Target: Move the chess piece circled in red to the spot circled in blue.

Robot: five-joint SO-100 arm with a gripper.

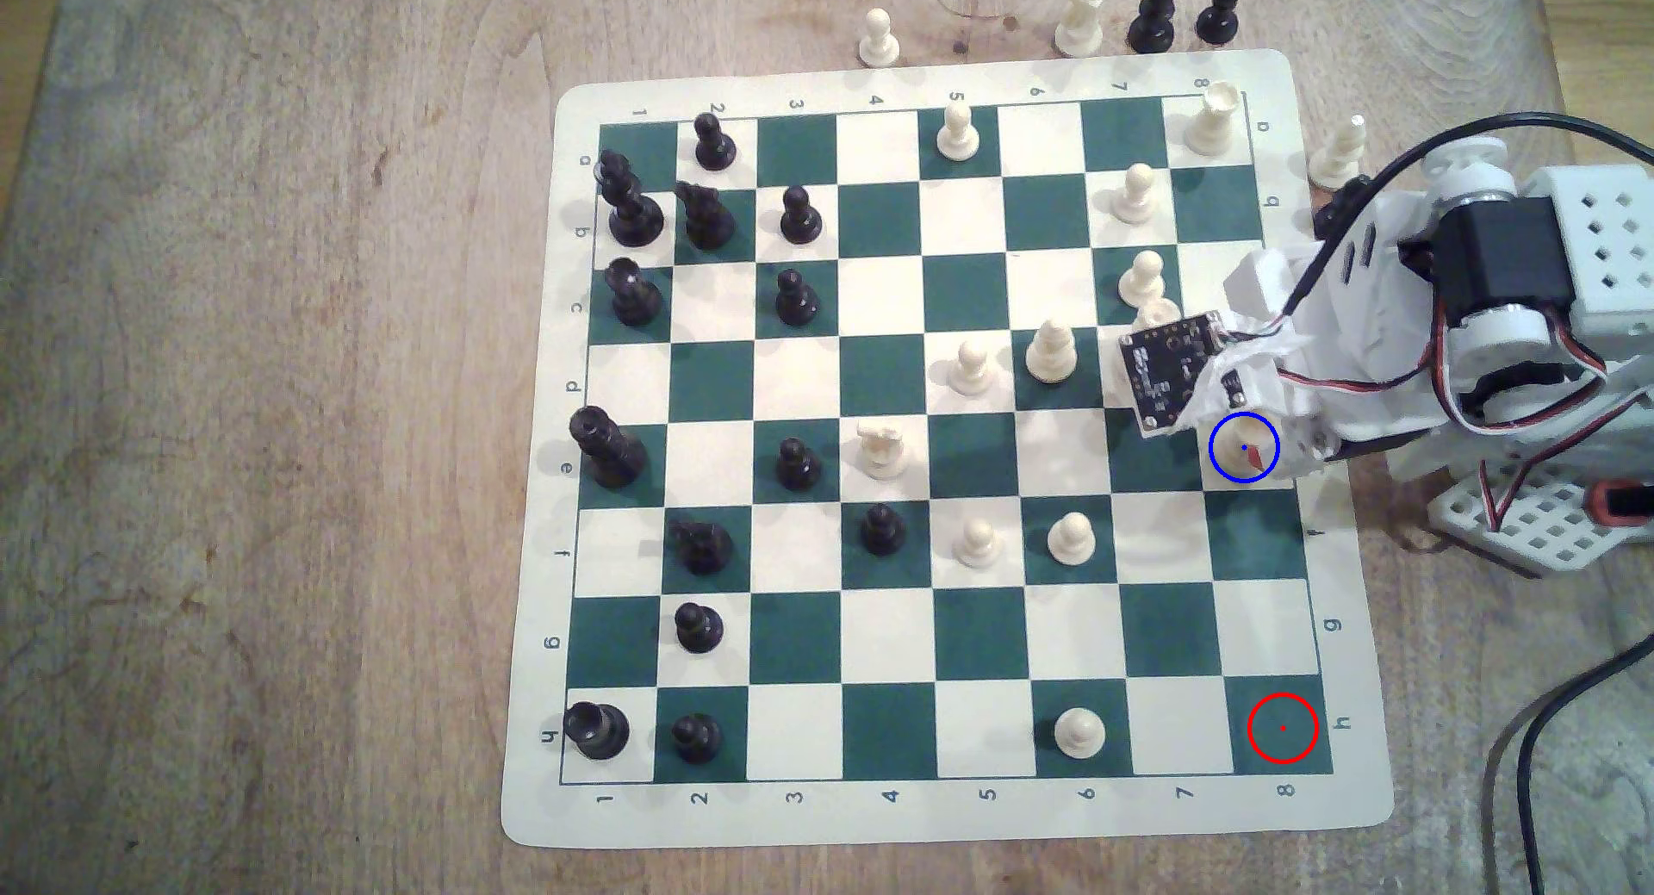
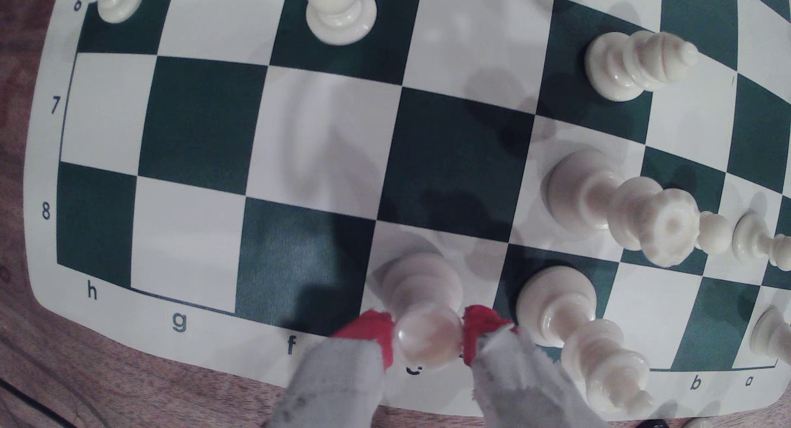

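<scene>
The red-tipped fingers point(image 2: 428, 340) are closed on the piece's point(image 2: 423, 312) rounded head, its base seemingly down on the blue-ringed spot point(image 1: 1231, 430) at the board's point(image 1: 984, 823) edge, so letting go is probably all that's left.

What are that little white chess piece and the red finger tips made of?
The chess piece looks like glossy cream plastic: smooth, with bright highlights on its rounded top. The red pads on the gripper look like matte tape or rubber, crinkled at the edges; hard to tell which.

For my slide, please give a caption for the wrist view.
Hand grips a cream chess piece standing on a white square near the board edge.
</scene>
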